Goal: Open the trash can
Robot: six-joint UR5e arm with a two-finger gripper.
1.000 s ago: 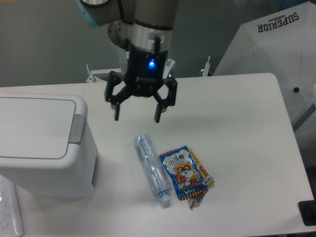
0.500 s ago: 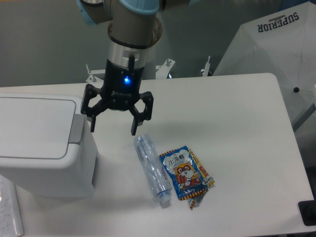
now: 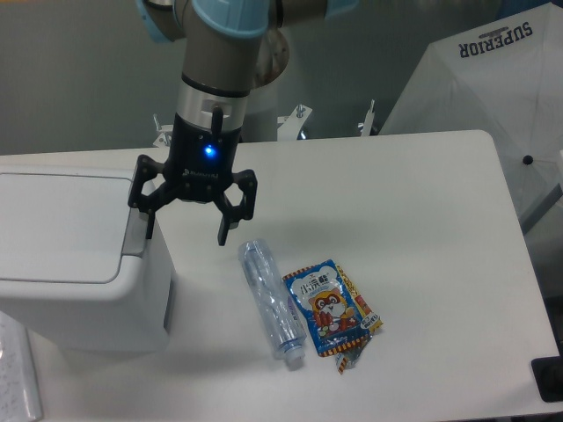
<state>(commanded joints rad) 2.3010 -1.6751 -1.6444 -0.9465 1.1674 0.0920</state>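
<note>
The trash can (image 3: 70, 264) is a large white boxy bin at the left of the table, its flat lid (image 3: 57, 227) down and a grey push bar (image 3: 135, 232) along the lid's right edge. My gripper (image 3: 186, 233) hangs open just right of that bar, pointing down. Its left finger (image 3: 148, 222) is over the bar's upper end; whether it touches the bar I cannot tell. The right finger (image 3: 227, 230) hangs over the table with nothing between the two.
A clear plastic bottle (image 3: 271, 301) lies on the table right of the bin, with a blue snack packet (image 3: 327, 305) beside it. A white umbrella (image 3: 493, 97) stands past the table's right edge. Paper (image 3: 18, 378) lies at the lower left.
The arm has moved left and slightly down, from above the table's middle to the bin's right edge. The gripper has stayed open. The lid has not moved.
</note>
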